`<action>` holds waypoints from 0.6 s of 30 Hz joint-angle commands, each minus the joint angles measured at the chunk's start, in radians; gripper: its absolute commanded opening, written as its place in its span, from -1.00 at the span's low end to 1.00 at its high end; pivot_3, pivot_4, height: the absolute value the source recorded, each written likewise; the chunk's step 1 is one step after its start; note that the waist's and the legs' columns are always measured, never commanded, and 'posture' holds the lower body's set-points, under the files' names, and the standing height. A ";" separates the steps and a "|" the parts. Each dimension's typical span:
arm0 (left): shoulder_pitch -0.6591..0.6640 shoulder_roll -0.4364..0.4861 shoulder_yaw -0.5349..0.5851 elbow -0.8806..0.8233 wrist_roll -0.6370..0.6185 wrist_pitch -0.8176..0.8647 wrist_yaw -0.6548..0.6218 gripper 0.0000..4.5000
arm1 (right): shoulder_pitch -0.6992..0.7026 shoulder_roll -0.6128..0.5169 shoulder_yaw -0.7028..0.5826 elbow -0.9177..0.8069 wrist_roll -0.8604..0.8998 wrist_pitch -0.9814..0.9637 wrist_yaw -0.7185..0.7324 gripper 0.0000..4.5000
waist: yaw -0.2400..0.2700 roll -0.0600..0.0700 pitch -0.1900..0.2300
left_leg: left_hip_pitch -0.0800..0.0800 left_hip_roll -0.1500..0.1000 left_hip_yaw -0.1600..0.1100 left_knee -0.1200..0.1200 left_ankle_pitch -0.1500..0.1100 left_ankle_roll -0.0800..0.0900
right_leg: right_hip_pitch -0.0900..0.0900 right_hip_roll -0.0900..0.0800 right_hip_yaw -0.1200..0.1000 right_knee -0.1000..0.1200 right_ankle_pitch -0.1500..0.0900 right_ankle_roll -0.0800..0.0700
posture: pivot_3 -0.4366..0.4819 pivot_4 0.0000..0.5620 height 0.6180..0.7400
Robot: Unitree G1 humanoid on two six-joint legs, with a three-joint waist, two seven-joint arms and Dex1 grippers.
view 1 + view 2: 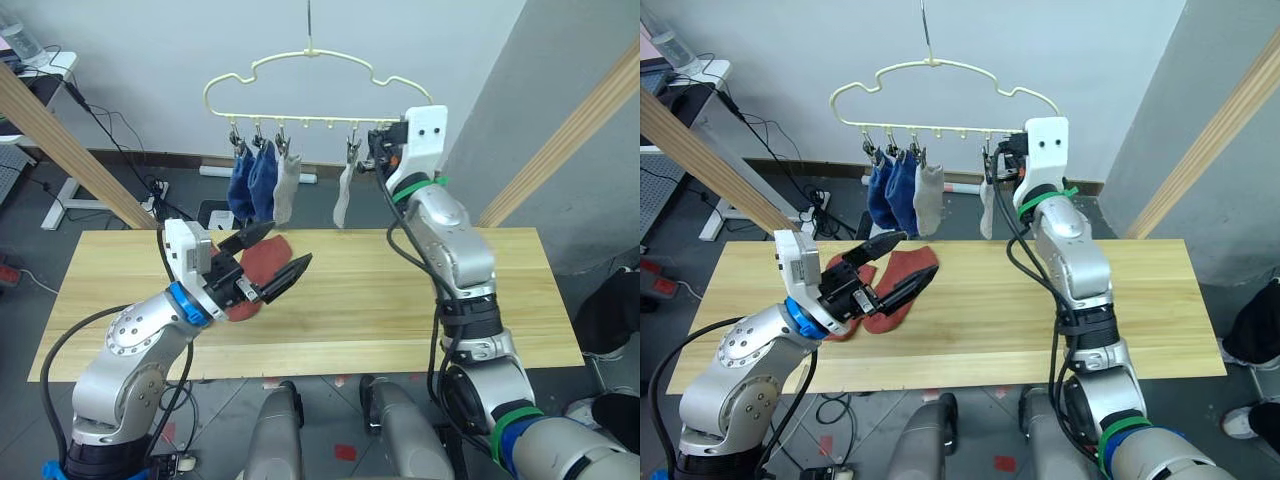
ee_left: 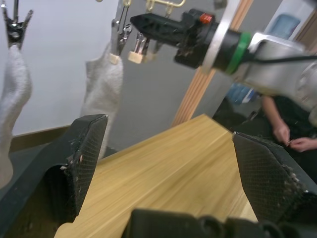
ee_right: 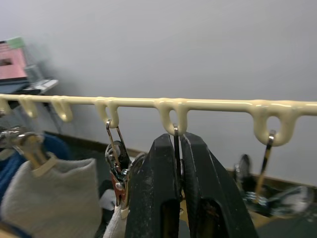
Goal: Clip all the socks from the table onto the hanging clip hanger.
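Socks hang in a row from the clip hanger [image 1: 318, 95], a pale yellow wire frame shaped like a cloud outline with a top hook. Two blue socks [image 1: 252, 184] sit at the hanger's left end, a light grey sock [image 1: 286, 189] is just beside them, and another light grey sock [image 1: 343, 197] hangs further right. Each dangles limp from a small metal clip. Below the hanger, two rust-red socks [image 1: 892, 293] lie flat and touching on the light wooden counter [image 1: 400, 310]. The left claw [image 1: 276, 258] hovers over the red socks with its black fingers spread wide and empty. The right claw [image 3: 179, 163] is raised to the hanger's right end, its fingers pinched narrow around a metal clip [image 3: 176, 148] on the bar.
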 commanded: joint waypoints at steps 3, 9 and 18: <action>-0.019 0.040 -0.061 0.142 0.197 -0.083 0.020 1.00 | -0.029 -0.088 -0.083 -0.081 0.216 0.258 0.131 -0.99 | -0.001 0.000 0.000 | 0.000 0.000 0.000 0.000 0.000 0.000 | 0.000 0.000 0.000 0.000 0.000 0.000 | -0.02 0.19 1.00; -0.161 0.025 -0.118 0.450 0.362 -0.172 0.053 1.00 | -0.083 -0.151 -0.153 -0.060 0.382 0.469 0.181 -0.99 | 0.001 0.001 0.000 | 0.000 0.000 0.000 0.000 0.000 0.000 | 0.000 0.000 0.000 -0.001 0.000 0.000 | -0.09 0.22 1.00; -0.315 -0.008 -0.151 0.806 0.434 -0.172 0.030 1.00 | -0.110 -0.179 -0.144 -0.026 0.398 0.474 0.185 -0.99 | -0.003 0.001 0.000 | -0.001 0.000 0.001 -0.001 0.000 0.001 | -0.001 0.000 0.000 -0.002 0.000 0.000 | -0.12 0.27 1.00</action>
